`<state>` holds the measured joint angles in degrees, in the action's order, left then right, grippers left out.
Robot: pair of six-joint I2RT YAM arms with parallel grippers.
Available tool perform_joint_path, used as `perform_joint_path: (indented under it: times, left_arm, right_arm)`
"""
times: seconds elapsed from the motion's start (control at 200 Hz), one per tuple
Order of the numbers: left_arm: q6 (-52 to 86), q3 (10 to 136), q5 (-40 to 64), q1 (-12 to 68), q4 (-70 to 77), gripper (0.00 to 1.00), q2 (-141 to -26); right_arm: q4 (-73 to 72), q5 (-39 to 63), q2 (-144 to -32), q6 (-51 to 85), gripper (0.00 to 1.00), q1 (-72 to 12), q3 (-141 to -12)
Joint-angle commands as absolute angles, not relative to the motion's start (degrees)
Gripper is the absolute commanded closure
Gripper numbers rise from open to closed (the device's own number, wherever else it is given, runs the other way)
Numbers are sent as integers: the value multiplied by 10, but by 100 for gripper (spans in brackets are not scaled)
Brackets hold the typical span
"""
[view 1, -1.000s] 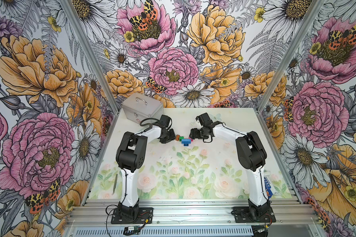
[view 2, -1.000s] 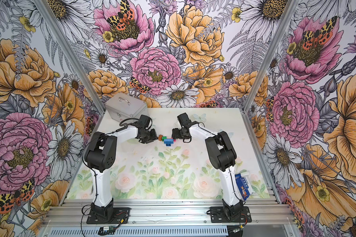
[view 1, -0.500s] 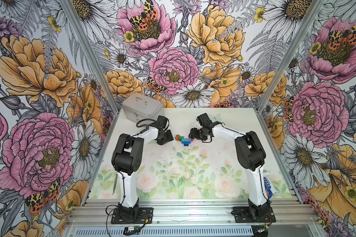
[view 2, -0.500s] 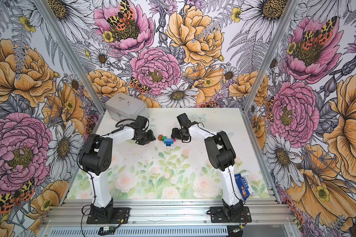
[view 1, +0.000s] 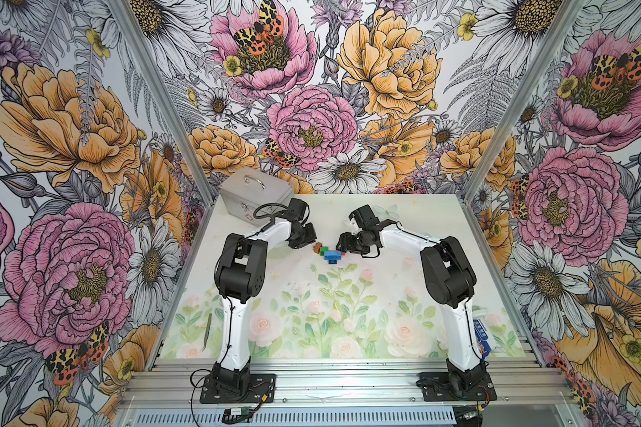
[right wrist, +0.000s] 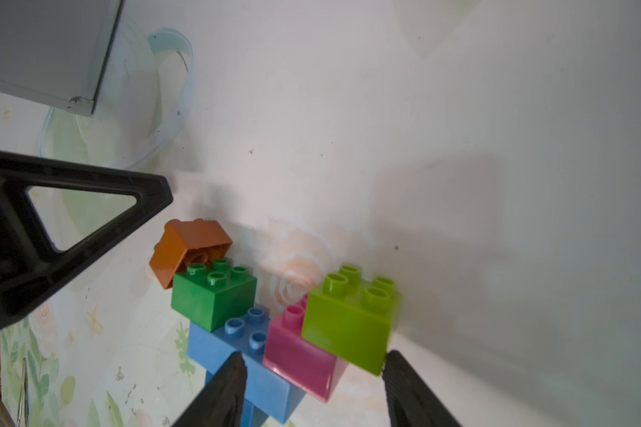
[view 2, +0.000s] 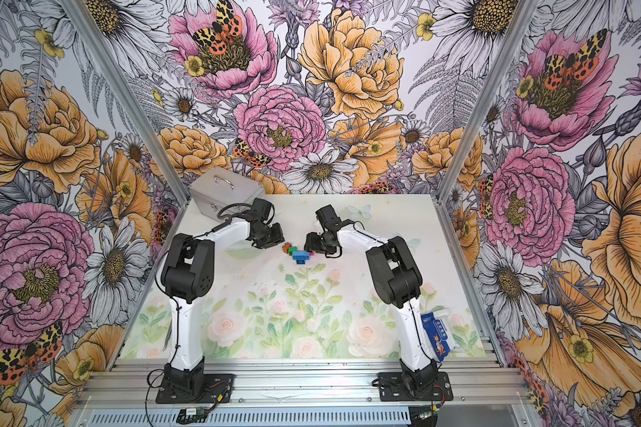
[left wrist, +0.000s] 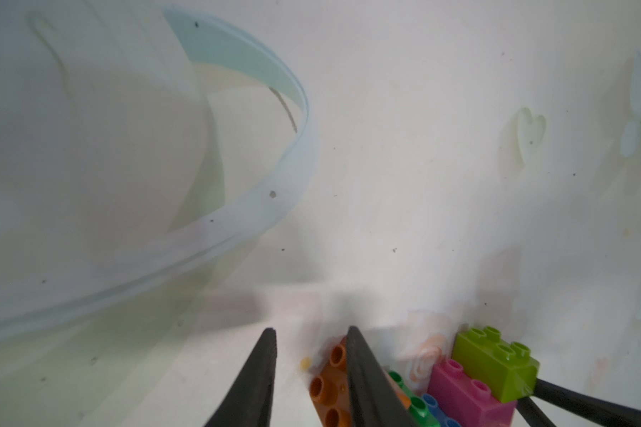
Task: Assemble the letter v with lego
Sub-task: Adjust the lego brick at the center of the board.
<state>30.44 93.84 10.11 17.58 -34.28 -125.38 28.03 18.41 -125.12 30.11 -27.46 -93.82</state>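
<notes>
lego bricks (right wrist: pixel 274 332): 6 visible | metal case (view 1: pixel 256 194): 1 | packet (view 2: pixel 439 334): 1 | tweezers (view 1: pixel 207 332): 1

This is a staged robot-lab booth. Floral-printed wall panels (view 1: pixel 311 111) and bare aluminium struts (view 1: pixel 496 129) enclose a pale flower-printed surface (view 1: pixel 404 281). Along the frame's lower edge, black base plates (view 1: pixel 260 388) of two white-and-black arms (view 1: pixel 234 332) sit bolted to ribbed aluminium rails (view 1: pixel 348 380).

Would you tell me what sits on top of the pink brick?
The lime brick sits on the pink brick, leaving some pink studs showing; the rest are covered.
</notes>
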Motion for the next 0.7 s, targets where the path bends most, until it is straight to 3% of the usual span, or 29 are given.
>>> perform_joint_path:
  times: [0.0, 0.49, 0.64, 0.695]
  left_arm:
    - [293, 953, 109, 181, -358, 69, -1264]
    - [237, 1003, 130, 191, -377, 64, -1299]
    - [231, 1007, 119, 188, -383, 58, -1291]
    - [229, 1006, 114, 187, -385, 51, -1282]
  right_arm:
    - [280, 197, -1262, 278, 38, -279, -959]
    - [304, 185, -1253, 249, 38, -280, -957]
    - [306, 182, -1247, 246, 38, -280, -949]
    - [307, 177, -1243, 246, 38, -280, -945]
